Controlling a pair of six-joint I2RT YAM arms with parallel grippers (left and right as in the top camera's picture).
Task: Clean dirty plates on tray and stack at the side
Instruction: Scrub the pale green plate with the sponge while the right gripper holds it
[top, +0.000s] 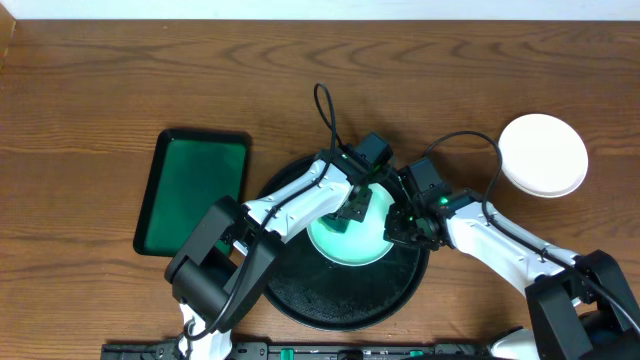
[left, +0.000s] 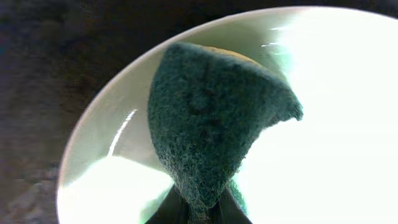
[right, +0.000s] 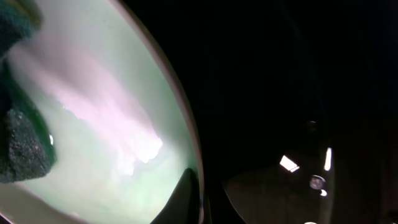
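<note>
My left claw pinches a dark green scouring sponge on the pale mint-green round plate; my right claw clamps its right rim.

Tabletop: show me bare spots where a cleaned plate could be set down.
Bare tabletop lies left of and beyond the green tray, and along the far edge between it and the white plate. Crowded: both arms over the mint plate on the black tray.

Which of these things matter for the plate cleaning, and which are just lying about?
Job: mint plate, black tray, sponge in left gripper, right gripper on the plate's rim, white plate at the side.
Lying about: green rectangular tray.
</note>
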